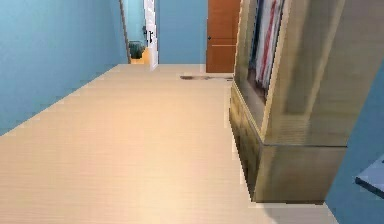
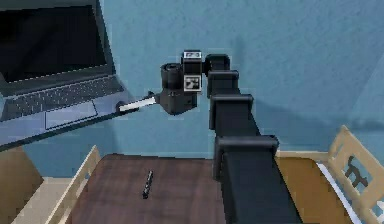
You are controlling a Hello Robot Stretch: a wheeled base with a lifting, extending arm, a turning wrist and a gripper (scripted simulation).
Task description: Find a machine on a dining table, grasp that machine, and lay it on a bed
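Note:
An open laptop (image 2: 55, 85) with a dark screen and a grey keyboard hangs in the air at the arm side view's upper left. The gripper (image 2: 140, 103) holds it by its right edge, clear of every surface. The dark arm (image 2: 240, 140) rises from the bottom edge to the gripper's body (image 2: 175, 85). Below them lies a bed (image 2: 190, 185) with a dark brown top and a light wooden frame (image 2: 75, 185). A grey-blue flat edge (image 1: 372, 178) shows at the forward view's lower right.
A small dark pen-like thing (image 2: 148, 184) lies on the bed. A tall wooden wardrobe (image 1: 300, 100) stands at the forward view's right. Pale wood floor (image 1: 130, 140) runs ahead to a brown door (image 1: 222, 35) and a white doorway (image 1: 150, 30). Blue walls surround the room.

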